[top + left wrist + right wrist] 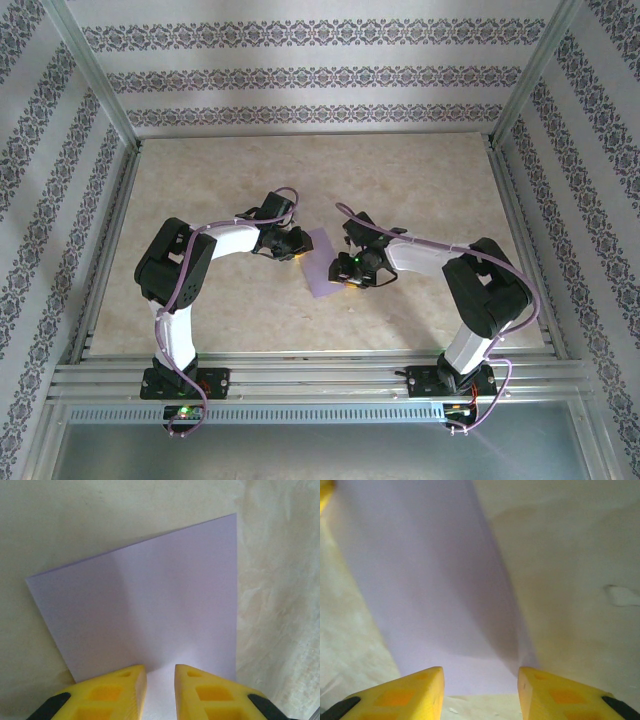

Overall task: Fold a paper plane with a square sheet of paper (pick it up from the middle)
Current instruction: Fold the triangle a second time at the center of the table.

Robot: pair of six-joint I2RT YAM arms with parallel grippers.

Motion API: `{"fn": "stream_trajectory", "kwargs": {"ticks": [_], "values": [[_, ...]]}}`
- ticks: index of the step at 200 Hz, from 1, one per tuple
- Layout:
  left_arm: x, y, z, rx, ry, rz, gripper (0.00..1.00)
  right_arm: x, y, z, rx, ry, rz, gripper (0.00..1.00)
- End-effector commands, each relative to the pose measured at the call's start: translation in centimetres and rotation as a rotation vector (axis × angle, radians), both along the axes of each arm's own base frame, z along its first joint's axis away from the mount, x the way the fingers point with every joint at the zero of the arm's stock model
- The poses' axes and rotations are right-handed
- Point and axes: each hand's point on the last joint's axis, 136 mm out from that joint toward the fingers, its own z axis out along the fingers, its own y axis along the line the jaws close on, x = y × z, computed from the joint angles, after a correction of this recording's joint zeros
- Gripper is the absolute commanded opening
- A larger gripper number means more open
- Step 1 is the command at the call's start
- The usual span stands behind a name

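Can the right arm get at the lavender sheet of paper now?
Probably yes: the right fingers are open at the edge of the sheet of paper, nothing between. The left fingers sit at the far side.

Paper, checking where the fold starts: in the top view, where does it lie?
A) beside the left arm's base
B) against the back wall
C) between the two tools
C: the paper lies between the left tool and the right tool.

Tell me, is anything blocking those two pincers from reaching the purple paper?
Nothing visible does. The left pincer and right pincer are both right at the sheet of paper, at opposite edges, with bare table around it.
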Motion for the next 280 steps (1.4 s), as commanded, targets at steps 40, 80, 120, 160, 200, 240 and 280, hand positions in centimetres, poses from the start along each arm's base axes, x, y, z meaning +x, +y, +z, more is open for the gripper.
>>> {"fn": "stream_trajectory", "kwargs": {"ticks": [40, 80, 120, 160, 200, 240, 280], "values": [[-2.5, 2.1, -4.7, 0.105, 0.116, 0.006, 0.25, 0.6, 1.6, 1.1, 0.058, -0.034, 0.023, 0.44], [-1.8, 1.9, -4.5, 0.107, 0.082, -0.051, 0.25, 1.2, -1.1, 1.3, -0.033, -0.087, -0.047, 0.44], [0.0, -0.2, -0.8, 0.050, -0.037, -0.191, 0.30, 1.6, -3.7, 2.2, -0.044, -0.138, -0.177, 0.49], [-0.6, -1.6, 5.7, -0.037, -0.127, -0.206, 0.38, 1.2, -5.1, 2.9, -0.020, -0.151, -0.293, 0.55], [-4.0, -1.8, 4.2, -0.065, -0.022, -0.091, 0.34, 0.6, -5.0, 2.6, 0.015, -0.129, -0.319, 0.57], [-4.5, -1.8, 2.0, -0.065, 0.033, -0.048, 0.26, 0.5, -4.3, 2.3, 0.038, -0.103, -0.296, 0.58], [-4.9, -1.1, -0.4, -0.008, 0.093, -0.028, 0.23, 0.7, -4.0, 2.1, 0.043, -0.088, -0.286, 0.58]]}}
